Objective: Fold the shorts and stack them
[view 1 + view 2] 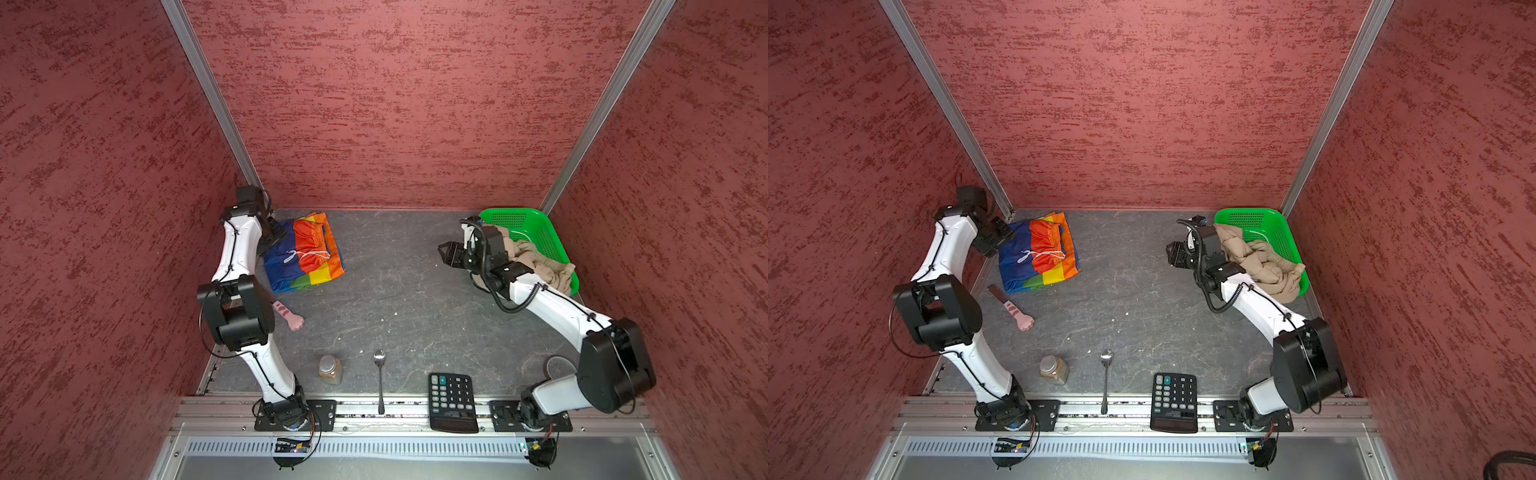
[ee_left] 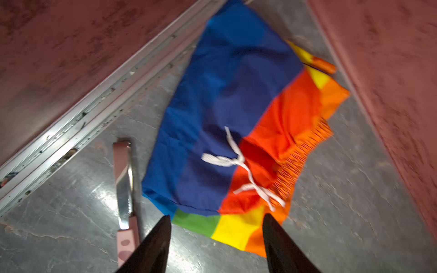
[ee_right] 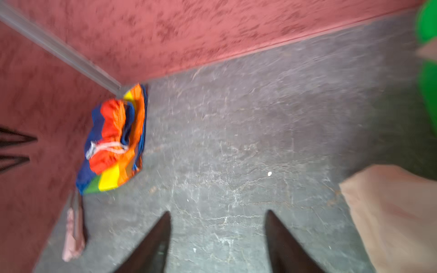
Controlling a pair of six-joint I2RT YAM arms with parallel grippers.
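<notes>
The rainbow-striped shorts [image 1: 305, 253] [image 1: 1038, 253] lie folded at the table's back left, white drawstring on top. My left gripper [image 1: 272, 237] [image 2: 216, 217] hovers at their left edge, open, with nothing between its fingers. The beige shorts [image 1: 544, 266] [image 1: 1262, 262] [image 3: 390, 212] are bunched up and spill over the front of the green basket [image 1: 540, 237]. My right gripper [image 1: 446, 253] [image 3: 218, 212] is just left of the basket above bare table, open and empty, pointing toward the rainbow shorts [image 3: 113, 141].
A knife with a pink paw handle [image 1: 289, 316] [image 2: 124, 184] lies in front of the rainbow shorts by the left wall. Along the front edge stand a small jar [image 1: 330, 369], a spoon [image 1: 380, 382] and a black calculator [image 1: 452, 401]. Red walls enclose three sides.
</notes>
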